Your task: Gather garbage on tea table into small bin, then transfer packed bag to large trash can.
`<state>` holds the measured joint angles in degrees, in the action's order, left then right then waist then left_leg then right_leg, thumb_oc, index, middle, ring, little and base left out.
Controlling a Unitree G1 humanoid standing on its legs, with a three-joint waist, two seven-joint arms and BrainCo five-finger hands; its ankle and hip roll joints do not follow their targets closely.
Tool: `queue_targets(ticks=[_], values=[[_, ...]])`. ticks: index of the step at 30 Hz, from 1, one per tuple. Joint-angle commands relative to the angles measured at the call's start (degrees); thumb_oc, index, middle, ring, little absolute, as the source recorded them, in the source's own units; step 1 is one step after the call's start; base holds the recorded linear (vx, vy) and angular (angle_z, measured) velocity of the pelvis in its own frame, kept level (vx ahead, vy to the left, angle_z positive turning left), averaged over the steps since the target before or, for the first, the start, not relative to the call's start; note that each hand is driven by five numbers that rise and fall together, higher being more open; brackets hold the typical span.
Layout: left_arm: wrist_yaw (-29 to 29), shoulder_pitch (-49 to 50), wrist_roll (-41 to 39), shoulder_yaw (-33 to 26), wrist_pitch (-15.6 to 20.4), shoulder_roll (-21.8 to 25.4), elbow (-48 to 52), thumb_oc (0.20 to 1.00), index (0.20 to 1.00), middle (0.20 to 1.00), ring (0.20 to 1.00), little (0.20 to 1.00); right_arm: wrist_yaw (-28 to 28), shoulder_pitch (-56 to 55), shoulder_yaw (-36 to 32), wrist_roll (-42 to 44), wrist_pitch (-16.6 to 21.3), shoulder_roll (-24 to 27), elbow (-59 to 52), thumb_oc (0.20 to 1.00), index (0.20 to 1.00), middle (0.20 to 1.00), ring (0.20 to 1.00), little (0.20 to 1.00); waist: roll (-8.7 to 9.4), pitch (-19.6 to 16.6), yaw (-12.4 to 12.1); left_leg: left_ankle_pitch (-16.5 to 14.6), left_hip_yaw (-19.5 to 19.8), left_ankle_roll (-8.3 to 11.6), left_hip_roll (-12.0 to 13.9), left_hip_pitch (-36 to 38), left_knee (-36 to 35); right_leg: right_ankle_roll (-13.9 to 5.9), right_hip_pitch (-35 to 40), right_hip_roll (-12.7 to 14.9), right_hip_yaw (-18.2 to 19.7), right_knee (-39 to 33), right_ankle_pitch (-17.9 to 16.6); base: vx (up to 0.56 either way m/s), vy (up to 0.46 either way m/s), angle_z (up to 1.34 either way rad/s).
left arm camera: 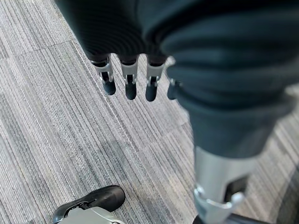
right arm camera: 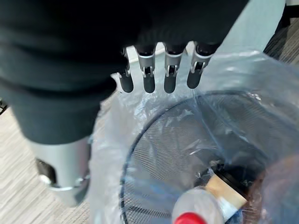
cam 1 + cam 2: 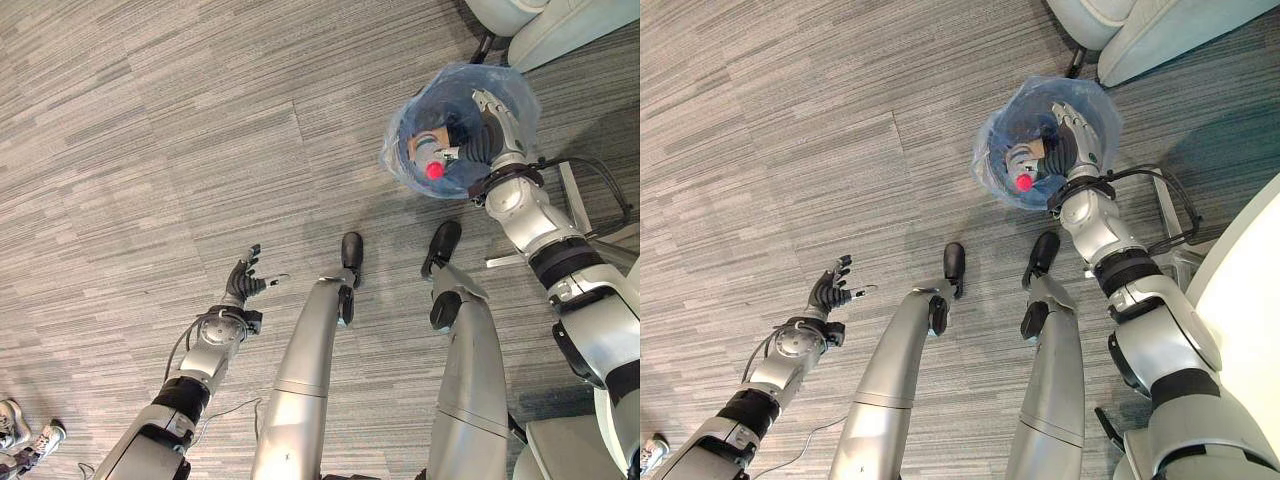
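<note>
Floor: our small bin (image 3: 1035, 150), blue bag (image 3: 405, 140) lining it, holds a bottle (image 3: 432, 162) | right hand (image 2: 159, 70) over its rim, fingers loose, gripping nothing | left hand (image 3: 243, 280) open, idle | bag-lifting and large can remain, we judge.

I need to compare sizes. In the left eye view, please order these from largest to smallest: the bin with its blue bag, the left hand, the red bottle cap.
1. Bin with blue bag
2. Left hand
3. Red bottle cap

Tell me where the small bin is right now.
In the left eye view the small bin, lined with a blue bag, stands on the carpet at the robot's front right, directly beneath the right hand and near a chair base.
</note>
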<state>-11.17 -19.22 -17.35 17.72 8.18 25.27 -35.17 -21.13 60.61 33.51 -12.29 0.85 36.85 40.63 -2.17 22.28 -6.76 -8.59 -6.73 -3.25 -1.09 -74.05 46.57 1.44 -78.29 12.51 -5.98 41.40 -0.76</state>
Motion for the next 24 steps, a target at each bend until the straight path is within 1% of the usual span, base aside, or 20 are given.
queue_targets(ticks=[1, 2, 4, 5, 8, 9, 10, 15, 16, 17, 18, 21, 24], values=[[0.0, 4.8, 1.0, -2.2, 1.2, 0.3, 0.1, 1.000, 1.000, 1.000, 1.000, 1.000, -0.3, -1.3, 4.2, -9.9, 2.1, 5.0, -5.1, 1.000, 1.000, 1.000, 1.000, 1.000, -1.29, -1.1, 0.7, 0.6, 2.2, -0.63, -1.8, 2.1, -6.0, -1.14, 3.9, 0.1, -0.2, 3.1, 7.7, 0.01, -0.042, -0.03], [0.1, 5.6, 1.7, -2.7, 1.2, 0.3, -0.1, 1.000, 1.000, 1.000, 1.000, 1.000, 0.6, -2.8, 6.3, -15.0, 1.7, 6.4, -6.1, 1.000, 1.000, 1.000, 1.000, 1.000, -0.98, -1.4, 1.0, 0.5, 2.3, -0.52, -1.7, 2.4, -6.5, -1.22, 4.3, 0.1, -0.4, 2.6, 7.7, 0.01, -0.039, 0.00], [0.1, 5.6, 2.4, -2.5, 1.1, 0.5, -0.5, 1.000, 1.000, 1.000, 1.000, 1.000, 1.1, -3.8, 7.8, -17.6, 1.5, 6.3, -4.7, 1.000, 1.000, 1.000, 1.000, 1.000, -0.83, -1.6, 1.1, 0.5, 2.4, -0.39, -1.6, 2.6, -6.9, -1.32, 4.6, 0.0, -0.5, 2.1, 7.6, 0.00, -0.040, 0.03], [0.1, 5.3, 2.8, -2.3, 1.2, 0.8, -0.9, 1.000, 1.000, 1.000, 1.000, 1.000, 1.6, -4.2, 9.3, -19.4, 1.1, 5.4, -2.3, 1.000, 1.000, 1.000, 1.000, 1.000, -0.76, -1.7, 1.1, 0.6, 2.5, -0.25, -1.6, 2.6, -7.3, -1.43, 4.7, 0.0, -0.7, 1.6, 7.5, 0.00, -0.037, 0.02], [-0.2, 5.1, 2.6, -2.0, 1.5, 1.6, -0.6, 1.000, 1.000, 1.000, 1.000, 1.000, 2.3, -3.7, 11.5, -20.9, 0.2, 4.1, 1.6, 1.000, 1.000, 1.000, 1.000, 1.000, -0.83, -1.9, 0.7, 0.8, 2.9, -0.14, -1.8, 1.8, -7.1, -1.44, 4.1, -0.1, -0.7, 1.7, 7.5, 0.00, -0.023, -0.02], [-0.3, 5.1, 2.3, -1.7, 1.7, 1.9, 0.1, 1.000, 1.000, 1.000, 1.000, 1.000, 2.3, -3.3, 12.5, -21.7, -0.4, 3.0, 4.4, 1.000, 1.000, 1.000, 1.000, 1.000, -1.07, -1.8, 0.5, 0.9, 2.9, -0.07, -1.9, 1.3, -6.9, -1.44, 3.5, 0.0, -0.6, 2.1, 7.4, 0.00, 0.000, 0.00], [-0.4, 5.1, 2.3, -1.8, 1.7, 1.9, 0.2, 1.000, 1.000, 1.000, 1.000, 1.000, 2.2, -3.1, 12.6, -21.7, -0.4, 2.9, 4.6, 1.000, 1.000, 1.000, 1.000, 1.000, -1.06, -1.8, 0.5, 0.9, 2.9, -0.07, -1.9, 1.2, -6.8, -1.44, 3.4, 0.0, -0.6, 2.1, 7.4, 0.00, 0.000, 0.00], [-1.1, 4.6, -0.3, -1.5, 2.7, 3.5, 1.8, 1.000, 1.000, 1.000, 1.000, 1.000, 3.5, 2.8, 16.6, -21.0, -1.9, -0.7, 13.4, 1.000, 1.000, 1.000, 1.000, 1.000, -1.95, -0.6, -0.7, 1.8, 3.0, 0.19, -2.2, -1.1, -6.9, -1.64, 0.9, 0.3, -0.3, 3.5, 7.3, 0.00, -0.013, 0.01], [-1.2, 4.6, -0.4, -1.5, 2.8, 3.6, 1.9, 1.000, 1.000, 1.000, 1.000, 1.000, 3.8, 3.3, 17.0, -20.6, -2.0, -1.4, 14.4, 0.683, 0.683, 0.683, 0.683, 0.683, -2.07, -0.5, -0.7, 1.9, 3.1, 0.23, -2.3, -1.4, -6.9, -1.65, 0.6, 0.4, -0.3, 3.7, 7.3, 0.00, -0.022, 0.05], [-1.1, 4.6, -0.5, -1.3, 2.8, 3.6, 1.8, 1.000, 1.000, 1.000, 1.000, 1.000, 3.8, 3.7, 16.9, -19.7, -2.0, -2.1, 15.5, 0.454, 0.454, 0.454, 0.454, 0.454, -2.21, -0.3, -0.8, 2.2, 3.1, 0.28, -2.4, -1.8, -6.8, -1.63, 0.2, 0.3, -0.3, 4.0, 7.2, 0.00, -0.023, 0.07], [-1.1, 4.7, -0.5, -1.1, 2.9, 3.6, 1.8, 1.000, 1.000, 1.000, 1.000, 1.000, 3.9, 4.0, 17.1, -19.0, -1.9, -2.7, 16.0, 0.200, 0.200, 0.200, 0.200, 0.200, -2.31, -0.3, -1.0, 2.4, 3.1, 0.25, -2.5, -1.9, -7.0, -1.56, -0.1, 0.3, -0.2, 4.1, 7.2, 0.01, -0.020, 0.10], [-0.9, 4.5, -0.6, -0.9, 2.8, 3.3, 1.2, 1.000, 1.000, 1.000, 1.000, 1.000, 3.6, 4.0, 16.8, -17.9, -1.6, -3.0, 15.5, 0.200, 0.200, 0.200, 0.200, 0.200, -2.25, -0.7, -1.1, 2.7, 3.0, 0.20, -2.5, -1.7, -7.5, -1.50, -0.1, 0.1, -0.3, 4.0, 7.0, -0.01, -0.010, 0.10], [-0.5, 4.2, -0.1, -1.0, 2.5, 2.7, 1.0, 1.000, 1.000, 1.000, 1.000, 1.000, 3.4, 3.2, 16.0, -17.0, -1.2, -2.2, 13.7, 0.200, 0.200, 0.200, 0.200, 0.200, -2.01, -1.0, -1.1, 3.1, 3.0, 0.14, -2.2, -0.6, -9.2, -1.73, 0.9, -0.3, -0.7, 2.6, 6.5, -0.01, -0.006, 0.00]])
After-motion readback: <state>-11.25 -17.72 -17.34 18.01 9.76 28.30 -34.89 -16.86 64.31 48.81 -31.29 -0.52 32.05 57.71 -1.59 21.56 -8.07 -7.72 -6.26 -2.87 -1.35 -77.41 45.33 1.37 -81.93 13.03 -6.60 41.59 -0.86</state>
